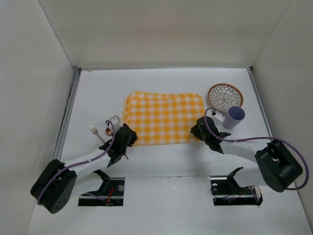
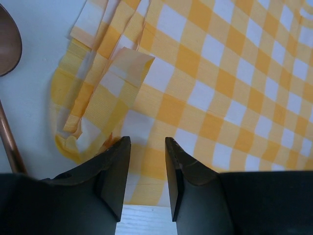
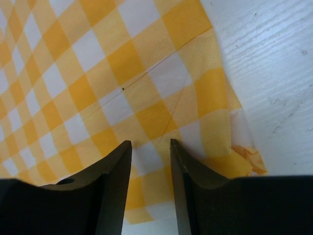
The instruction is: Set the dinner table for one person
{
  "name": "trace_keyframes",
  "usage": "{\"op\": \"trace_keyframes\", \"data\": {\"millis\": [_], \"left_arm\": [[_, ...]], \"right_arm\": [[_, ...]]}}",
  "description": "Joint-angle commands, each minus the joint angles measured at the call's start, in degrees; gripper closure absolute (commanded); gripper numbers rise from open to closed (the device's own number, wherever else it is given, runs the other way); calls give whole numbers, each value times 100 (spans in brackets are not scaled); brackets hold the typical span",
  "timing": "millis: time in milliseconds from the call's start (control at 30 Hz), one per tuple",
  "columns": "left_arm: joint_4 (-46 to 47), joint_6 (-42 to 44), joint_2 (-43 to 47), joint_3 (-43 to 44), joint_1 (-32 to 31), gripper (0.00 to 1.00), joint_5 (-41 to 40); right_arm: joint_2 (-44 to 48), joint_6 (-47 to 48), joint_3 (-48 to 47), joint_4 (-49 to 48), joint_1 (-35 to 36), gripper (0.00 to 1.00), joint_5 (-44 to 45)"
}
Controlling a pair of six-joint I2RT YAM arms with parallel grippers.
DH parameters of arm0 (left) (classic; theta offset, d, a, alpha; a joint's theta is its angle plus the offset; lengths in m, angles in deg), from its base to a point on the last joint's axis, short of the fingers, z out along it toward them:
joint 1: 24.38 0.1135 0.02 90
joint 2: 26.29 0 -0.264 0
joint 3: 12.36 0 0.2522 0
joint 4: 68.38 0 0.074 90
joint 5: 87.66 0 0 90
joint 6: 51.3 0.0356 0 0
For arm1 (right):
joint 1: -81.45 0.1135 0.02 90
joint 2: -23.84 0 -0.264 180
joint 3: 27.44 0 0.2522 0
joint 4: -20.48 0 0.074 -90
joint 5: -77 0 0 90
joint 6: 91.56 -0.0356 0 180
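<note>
The dinner table (image 1: 98,93) is a large white tabletop. A yellow-and-white checked cloth (image 1: 164,117) lies flat at its middle. My left gripper (image 1: 128,138) is open over the cloth's near left corner, which is folded and rumpled (image 2: 107,83); its jaws (image 2: 146,142) stand apart just above the cloth. My right gripper (image 1: 199,131) is open over the near right corner (image 3: 215,112), its jaws (image 3: 150,144) apart above the cloth. Neither holds anything.
A patterned brown-rimmed plate (image 1: 225,95) and a lavender cup (image 1: 234,117) stand right of the cloth. A fork (image 1: 94,130) and a copper spoon (image 1: 109,129) lie left of it; the spoon also shows in the left wrist view (image 2: 7,44). White walls surround the table.
</note>
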Motion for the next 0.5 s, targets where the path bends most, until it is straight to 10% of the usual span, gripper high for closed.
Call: {"op": "trace_keyframes", "data": {"millis": [0, 233, 467], "left_arm": [[-191, 4, 445, -13, 41, 68, -82], [-228, 31, 580, 338, -186, 67, -56], [203, 14, 95, 164, 129, 68, 260]], "right_arm": [[538, 214, -91, -11, -58, 55, 83], [1840, -654, 428, 1025, 161, 86, 768], [1341, -1041, 174, 1404, 170, 87, 1085]]}}
